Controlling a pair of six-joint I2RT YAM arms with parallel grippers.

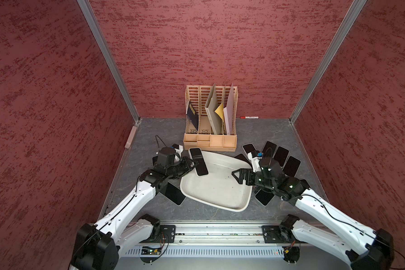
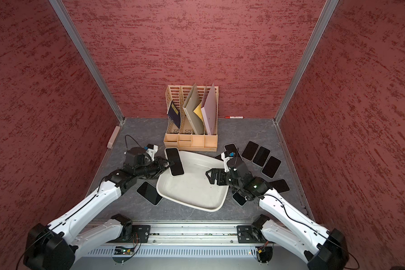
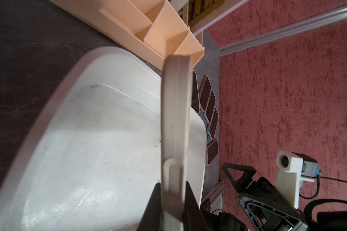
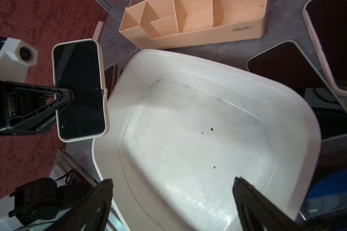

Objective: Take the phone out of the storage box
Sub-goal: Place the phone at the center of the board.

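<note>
Hanging over the far left corner of the storage box (image 1: pixel 218 184), the phone (image 1: pixel 198 164) is clamped mid-length by the left pincer (image 1: pixel 195 163), long axis crosswise to the jaws, pointing toward the file rack (image 1: pixel 210 142). The right pincer (image 1: pixel 235 178) gapes empty opposite; table (image 1: pixel 154 131) lies just leftward for set-down, I judge.

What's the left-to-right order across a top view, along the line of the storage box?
Loose phone → left pincer shut on the held phone → storage box → right pincer, open → fanned phones.
</note>
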